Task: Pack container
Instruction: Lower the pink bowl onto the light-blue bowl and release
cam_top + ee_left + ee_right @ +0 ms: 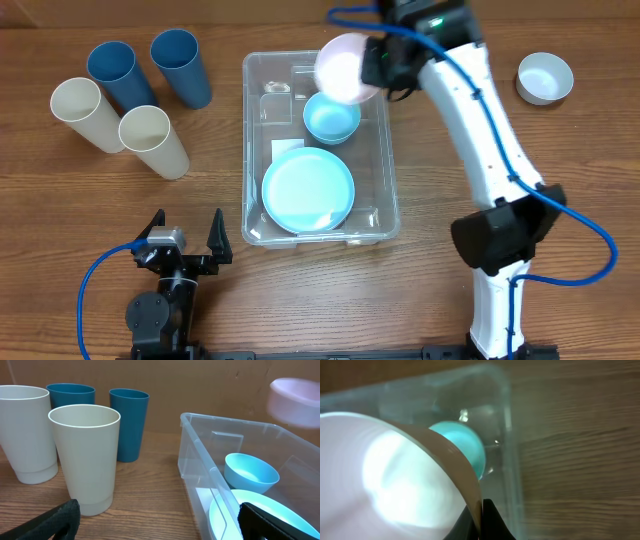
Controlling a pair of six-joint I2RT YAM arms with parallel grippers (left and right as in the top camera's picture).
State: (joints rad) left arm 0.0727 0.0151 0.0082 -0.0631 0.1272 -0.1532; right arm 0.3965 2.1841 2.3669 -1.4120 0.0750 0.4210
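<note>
Right gripper (376,63) pinches a pink bowl (343,68) over the container (392,182), top centre (left gripper (184,232) fingers spread, lower left)

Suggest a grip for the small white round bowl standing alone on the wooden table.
Pinch the rim of the small white round bowl from straight above, one finger inside the wall, one outside. It sits upright, mouth up, with bare wooden table all round, so any rim point is free. The right hand is nearest, but it holds a pale pink bowl.
</note>
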